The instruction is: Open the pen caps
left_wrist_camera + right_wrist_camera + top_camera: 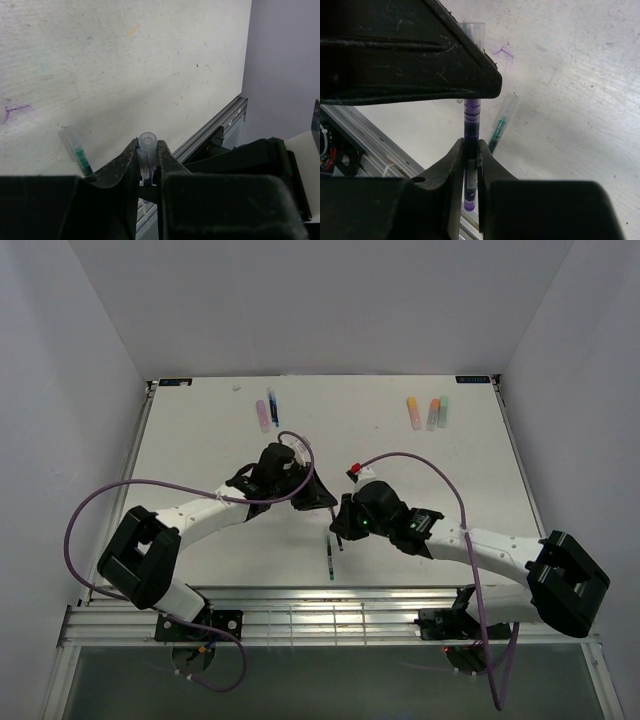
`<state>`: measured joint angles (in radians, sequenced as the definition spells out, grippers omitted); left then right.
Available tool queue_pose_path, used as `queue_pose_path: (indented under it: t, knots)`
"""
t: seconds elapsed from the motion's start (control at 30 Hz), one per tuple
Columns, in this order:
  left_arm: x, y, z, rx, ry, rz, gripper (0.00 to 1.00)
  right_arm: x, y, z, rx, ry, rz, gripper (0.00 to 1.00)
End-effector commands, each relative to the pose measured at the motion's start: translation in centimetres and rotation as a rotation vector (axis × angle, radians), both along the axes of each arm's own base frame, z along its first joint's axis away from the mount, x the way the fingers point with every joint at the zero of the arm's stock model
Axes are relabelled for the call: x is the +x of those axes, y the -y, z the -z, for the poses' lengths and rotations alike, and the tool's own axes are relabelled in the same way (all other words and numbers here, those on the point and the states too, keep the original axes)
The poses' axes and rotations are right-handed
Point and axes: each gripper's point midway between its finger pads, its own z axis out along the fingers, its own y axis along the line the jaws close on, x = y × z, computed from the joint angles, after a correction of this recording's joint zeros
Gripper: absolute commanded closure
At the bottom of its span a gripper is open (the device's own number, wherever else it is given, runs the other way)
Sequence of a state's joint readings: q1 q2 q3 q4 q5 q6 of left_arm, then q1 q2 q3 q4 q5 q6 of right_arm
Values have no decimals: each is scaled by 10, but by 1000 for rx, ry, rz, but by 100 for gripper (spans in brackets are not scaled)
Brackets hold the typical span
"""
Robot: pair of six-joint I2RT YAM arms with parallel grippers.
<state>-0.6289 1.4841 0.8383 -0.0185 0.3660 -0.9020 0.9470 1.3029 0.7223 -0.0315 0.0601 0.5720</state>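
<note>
At either end of the purple pen, the two end effectors are clamped shut: the right end effector pinches the barrel between its fingers, and the left end effector grips the pen's clear cap, whose rounded tip pokes out past its fingertips. From the right wrist view the purple pen runs upward from the right fingers and passes behind the left end effector's dark body. The cap's end shows again beyond that body, so the seam between cap and barrel is hidden and I cannot tell whether it has parted. The purple pen is held above the counter, not resting on it. Just beside the purple pen, on its near side, a thin green pen with its own clear cap on lies flat on the counter, apart from both end effectors. A small purple scribble marks the counter a little beyond the purple pen. Well beyond the purple pen and to its left, a pink marker and a slim blue pen lie side by side. Well beyond it to the right lie a yellow-orange marker, an orange marker and a mint green marker, all capped as far as the top view shows.
</note>
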Motion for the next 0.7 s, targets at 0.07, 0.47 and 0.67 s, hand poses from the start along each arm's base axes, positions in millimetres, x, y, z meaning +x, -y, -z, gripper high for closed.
queue_pose_path:
  t: [0.07, 0.47, 0.67]
  knots:
    - [65, -2, -57, -24, 223, -104, 100, -55, 4, 14, 100, -163, -77, 92]
    - [91, -3, -50, -32, 203, -107, 100, -55, 34, 29, -15, -128, -19, 92]
    - [99, -14, -38, -18, 123, -232, 100, -51, 56, 41, -132, -109, 39, 92]
